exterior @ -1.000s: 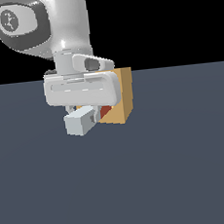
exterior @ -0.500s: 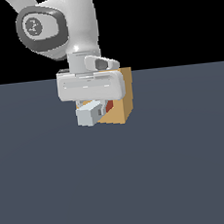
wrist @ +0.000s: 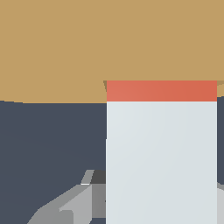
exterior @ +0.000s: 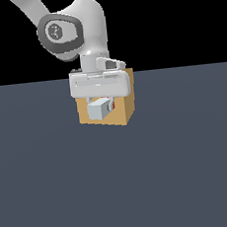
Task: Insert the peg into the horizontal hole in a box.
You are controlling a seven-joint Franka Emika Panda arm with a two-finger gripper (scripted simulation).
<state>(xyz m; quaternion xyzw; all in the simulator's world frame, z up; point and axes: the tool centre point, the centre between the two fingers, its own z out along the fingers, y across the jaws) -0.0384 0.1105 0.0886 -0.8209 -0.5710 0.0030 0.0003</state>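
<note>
1. The peg (exterior: 99, 108) sits in the claw (exterior: 101, 106) just under the white hand of the arm (exterior: 100, 82); its pale grey butt end faces the exterior camera.
2. In the wrist view the peg (wrist: 161, 153) runs as a broad pale bar away from the claw, toward 12 o'clock, and ends in a red-orange band that meets the face of the box (wrist: 87, 48).
3. Only a thin strip of that red end shows — a dark notch at its corners marks the edge of the hole (wrist: 106, 83), so the tip sits at the mouth of the opening or just inside it; how deep, I cannot tell.
4. The claw is closed on the pale part of the peg: a grey finger (wrist: 74, 205) presses against the bar's side at about 9 o'clock of it, and a sliver of the other shows on the far side.
5. In the exterior view the tan box (exterior: 124, 112) stands on the dark grey floor (exterior: 121, 184), directly behind the claw — a spot of red shows at 3 o'clock of the peg's butt.
</note>
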